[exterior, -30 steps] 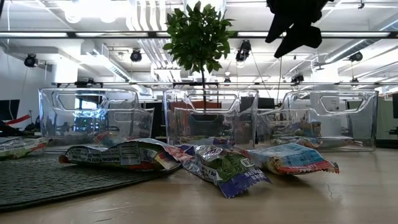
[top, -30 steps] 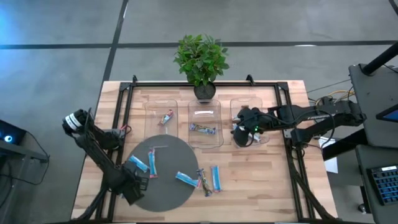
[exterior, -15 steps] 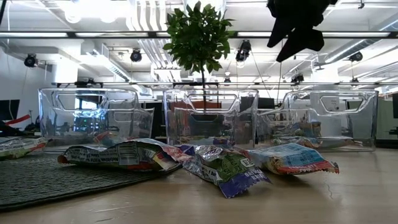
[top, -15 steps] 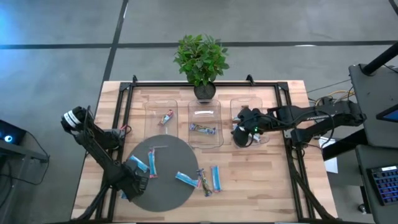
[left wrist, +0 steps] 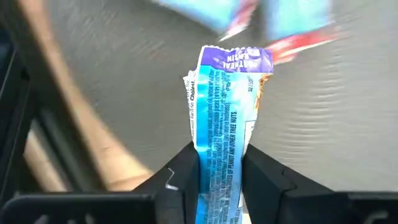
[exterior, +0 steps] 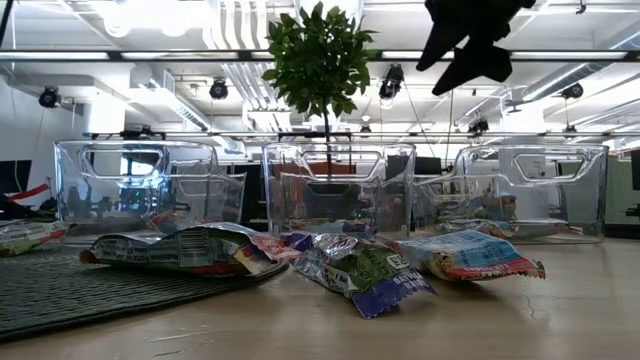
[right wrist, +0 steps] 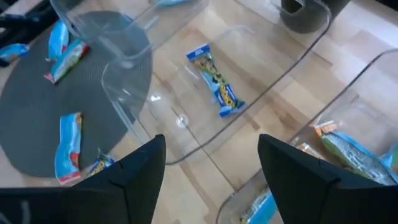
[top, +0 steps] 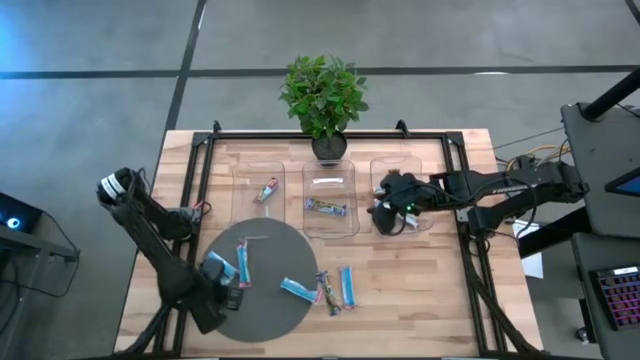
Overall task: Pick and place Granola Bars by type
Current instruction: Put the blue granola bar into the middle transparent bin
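My left gripper [top: 222, 290] hangs over the near-left part of the round grey mat [top: 262, 310], pointing down, shut on a blue granola bar [left wrist: 221, 118] with a purple far end. More blue bars [top: 243, 262] [top: 298, 288] lie flat on the mat. Another blue bar [top: 346, 287] and a multicoloured one [top: 325, 293] lie on the wood beside the mat. My right gripper [right wrist: 211, 168] waits open, high above the right clear tray [top: 415, 190], with nothing between its fingers. My left gripper pinches the blue bar between its two fingers, which press on the wrapper's two long edges [left wrist: 200, 165] and lie across the bar. The fingers come from above. The bar's purple end [left wrist: 236, 59] sticks out past the fingertips, clear of the mat.
Three clear trays stand in a row at the far side: the left one [top: 245, 180] holds a bar [top: 266, 189], the middle one [top: 345, 225] holds another [top: 327, 208], and the right one holds several. A potted plant [top: 323, 95] stands behind them. Bare wood lies at the near right.
My left gripper has risen a little over the mat's near-left part.
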Action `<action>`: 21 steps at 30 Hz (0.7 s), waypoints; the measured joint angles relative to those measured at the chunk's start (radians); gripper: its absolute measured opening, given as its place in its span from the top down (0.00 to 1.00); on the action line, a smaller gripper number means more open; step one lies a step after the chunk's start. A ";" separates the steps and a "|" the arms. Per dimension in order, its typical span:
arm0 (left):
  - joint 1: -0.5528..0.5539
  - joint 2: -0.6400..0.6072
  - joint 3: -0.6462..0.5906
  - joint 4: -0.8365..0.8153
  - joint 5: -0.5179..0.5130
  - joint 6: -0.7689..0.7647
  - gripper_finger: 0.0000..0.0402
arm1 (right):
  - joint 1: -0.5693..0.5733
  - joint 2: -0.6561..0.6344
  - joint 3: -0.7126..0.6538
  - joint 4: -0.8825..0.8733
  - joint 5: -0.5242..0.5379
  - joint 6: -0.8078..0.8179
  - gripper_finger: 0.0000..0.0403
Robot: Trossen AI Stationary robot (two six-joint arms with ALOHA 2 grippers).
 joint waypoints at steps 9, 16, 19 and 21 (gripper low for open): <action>0.183 -0.119 0.142 -0.077 -0.618 0.181 0.79 | 0.001 -0.001 0.000 0.027 0.002 0.018 0.42; 0.661 -0.161 0.131 0.350 -0.498 0.911 0.79 | 0.021 -0.038 0.000 0.036 -0.003 0.106 0.44; 0.856 -0.146 0.131 0.492 -0.362 1.099 0.79 | 0.037 -0.070 0.000 0.034 0.006 0.147 0.44; 0.969 -0.123 0.131 0.548 -0.289 1.154 0.79 | 0.050 -0.090 0.000 0.029 0.030 0.165 0.44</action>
